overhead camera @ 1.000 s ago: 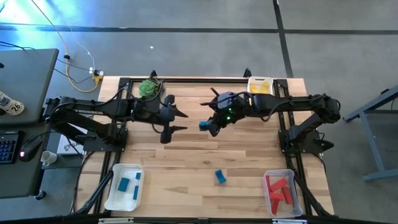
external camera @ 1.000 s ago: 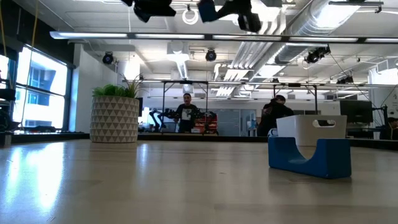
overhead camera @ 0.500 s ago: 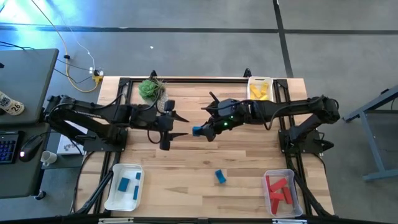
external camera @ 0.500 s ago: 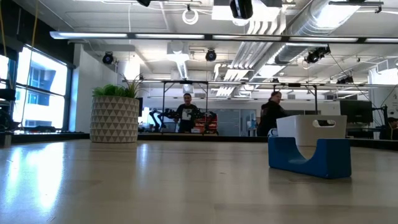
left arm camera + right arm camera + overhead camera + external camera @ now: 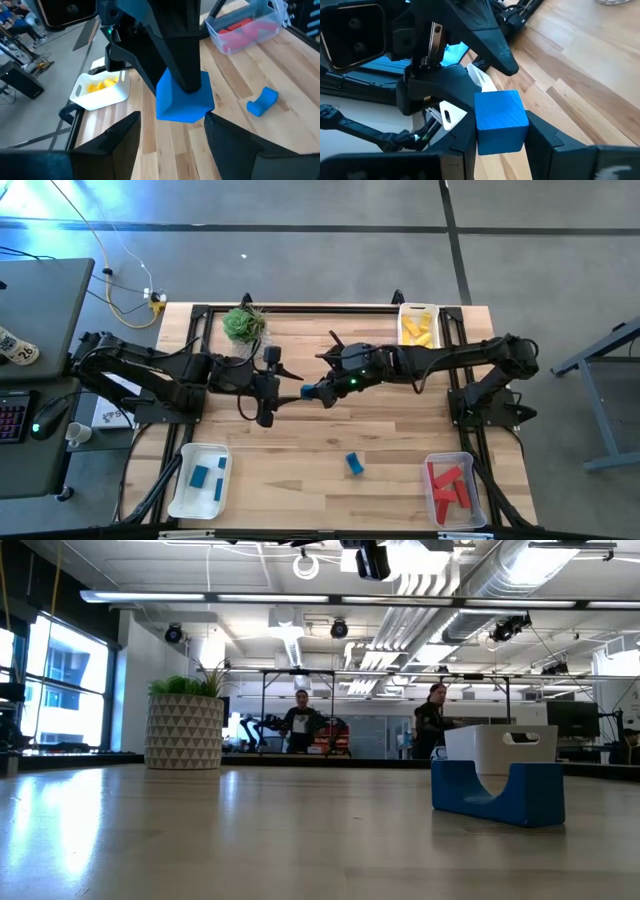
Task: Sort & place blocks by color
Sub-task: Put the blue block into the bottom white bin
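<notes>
The right gripper (image 5: 318, 392) is clamped on a blue cube (image 5: 309, 392) above the table's (image 5: 400, 430) middle, directly facing the left gripper (image 5: 282, 385), whose fingers (image 5: 117, 145) are spread apart just short of it. A second blue block (image 5: 354, 464) lies on the wood between the blue-block tray (image 5: 185, 490) and the red-block tray (image 5: 436, 502).

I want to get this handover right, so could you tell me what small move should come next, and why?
Probably the grippers should come a little closer together, to bring the blue cube between the left one's fingers before they close. The right gripper holds the cube above the table, just in front of the left one's open jaws, and the blue tray lies on the left arm's side.
</notes>
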